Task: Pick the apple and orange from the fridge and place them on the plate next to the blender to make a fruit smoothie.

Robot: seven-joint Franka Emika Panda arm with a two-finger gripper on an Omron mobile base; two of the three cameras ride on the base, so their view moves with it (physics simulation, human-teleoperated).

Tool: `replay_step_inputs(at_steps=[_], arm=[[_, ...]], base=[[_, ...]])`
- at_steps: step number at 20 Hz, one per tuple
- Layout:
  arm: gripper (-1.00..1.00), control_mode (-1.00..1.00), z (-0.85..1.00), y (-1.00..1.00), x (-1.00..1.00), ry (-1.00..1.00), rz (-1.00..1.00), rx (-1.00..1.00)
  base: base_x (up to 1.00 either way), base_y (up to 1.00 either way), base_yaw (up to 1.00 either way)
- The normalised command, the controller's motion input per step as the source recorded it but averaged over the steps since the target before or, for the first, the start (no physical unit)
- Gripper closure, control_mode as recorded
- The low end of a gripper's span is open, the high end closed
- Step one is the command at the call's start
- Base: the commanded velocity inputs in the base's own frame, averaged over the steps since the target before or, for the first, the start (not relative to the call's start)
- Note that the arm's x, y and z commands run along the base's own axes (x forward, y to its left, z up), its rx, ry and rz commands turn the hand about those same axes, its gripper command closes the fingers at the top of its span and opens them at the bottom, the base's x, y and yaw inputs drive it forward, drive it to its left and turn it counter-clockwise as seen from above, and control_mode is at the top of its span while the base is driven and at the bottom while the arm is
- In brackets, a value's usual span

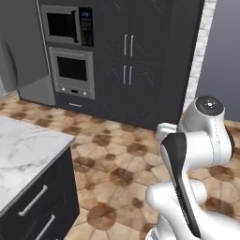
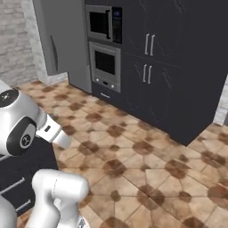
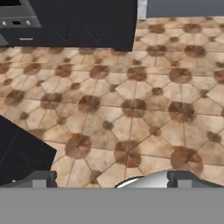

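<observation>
Fridge stands at the far left of the wall run, tall and grey, beside the microwave and oven. From the left base view it shows as a grey slab at the upper left corner, its dark door seemingly swung outward, though I cannot be sure. From here no shelves can be made out, so the position of apple and orange cannot be told.

Gripper points down at the tiled floor; its two dark tips sit far apart at the bottom of the hand view with nothing between them, so it reads as spread open and carrying nothing. Arm is folded close over the base.

Step in hand, as I judge it: approach to the fridge, no fruit taken yet. To do it well:
- drive left and forward until the fridge interior faces the arm squarely
- mind the bench corner at lower left, marble top over dark drawers, when turning
- keep the arm tucked while driving, unfold only once stopped
- raise the hand so its camera looks into the shelves before reaching

Tall dark cabinets fill the wall to the right of the oven
</observation>
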Motion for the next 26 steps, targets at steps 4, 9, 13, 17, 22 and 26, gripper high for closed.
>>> replay_step_inputs(at_steps=[4,9,13,17,22,26], arm=[[-1.0,1.0,0.0,0.0,0.0,0.0,0.0,0.0],[-1.0,1.0,0.0,0.0,0.0,0.0,0.0,0.0],[-1.0,1.0,0.0,0.0,0.0,0.0,0.0,0.0],[-1.0,1.0,0.0,0.0,0.0,0.0,0.0,0.0],[-1.0,1.0,0.0,0.0,0.0,0.0,0.0,0.0],[-1.0,1.0,0.0,0.0,0.0,0.0,0.0,0.0]], base=[[1.0,-0.31,0.02],[1.0,-0.21,0.05],[1.0,-0.05,0.12],[1.0,-0.04,0.44],[0.97,-0.12,0.74],[0.89,-0.12,0.81]])
